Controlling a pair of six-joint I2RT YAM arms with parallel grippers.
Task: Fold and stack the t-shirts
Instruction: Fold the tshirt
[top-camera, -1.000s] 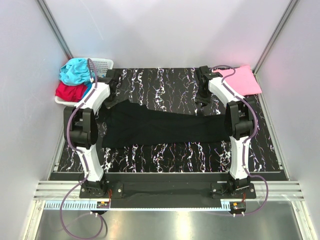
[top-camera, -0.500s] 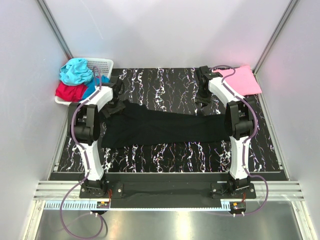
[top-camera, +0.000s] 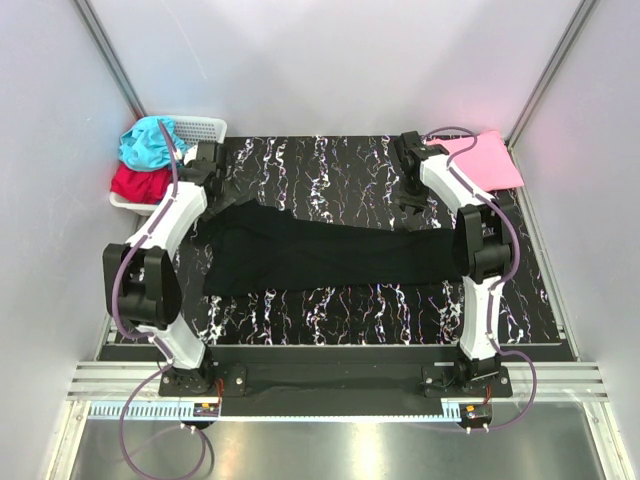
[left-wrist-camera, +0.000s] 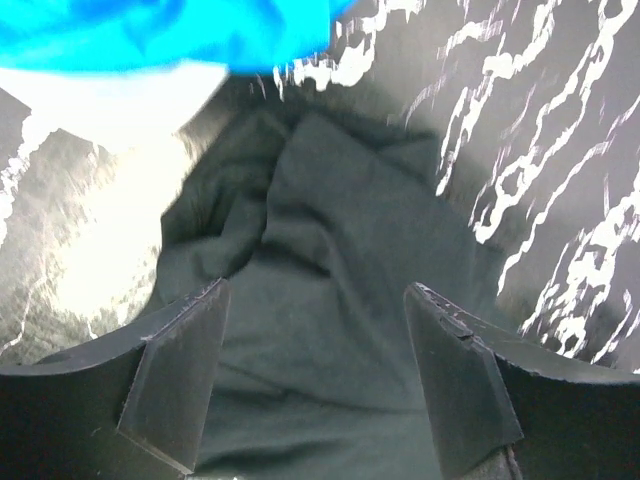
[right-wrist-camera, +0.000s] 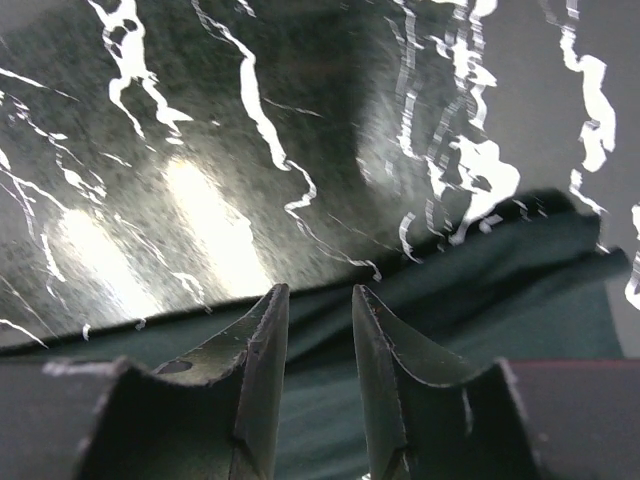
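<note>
A large black t-shirt (top-camera: 320, 255) lies spread across the marbled table, left to right. My left gripper (top-camera: 224, 186) hovers over its far left corner with jaws wide open. In the left wrist view the rumpled black cloth (left-wrist-camera: 330, 220) lies below and between the fingers (left-wrist-camera: 180, 370), not pinched. My right gripper (top-camera: 410, 195) hangs above the shirt's far right corner. Its jaws stand a narrow gap apart, open, with the black cloth (right-wrist-camera: 520, 290) lying under them. A pink t-shirt (top-camera: 487, 160) lies flat at the back right. Teal (top-camera: 148, 142) and red (top-camera: 138, 183) t-shirts sit in the basket.
The white lattice basket (top-camera: 206, 127) stands at the back left corner, just left of my left wrist. Bright blue cloth (left-wrist-camera: 150, 30) fills the top left of the left wrist view. Grey walls close in the table on three sides.
My left gripper drew back toward the basket, and that arm's elbow swung out to the left. My right gripper hardly changed and the right corner lies as before.
</note>
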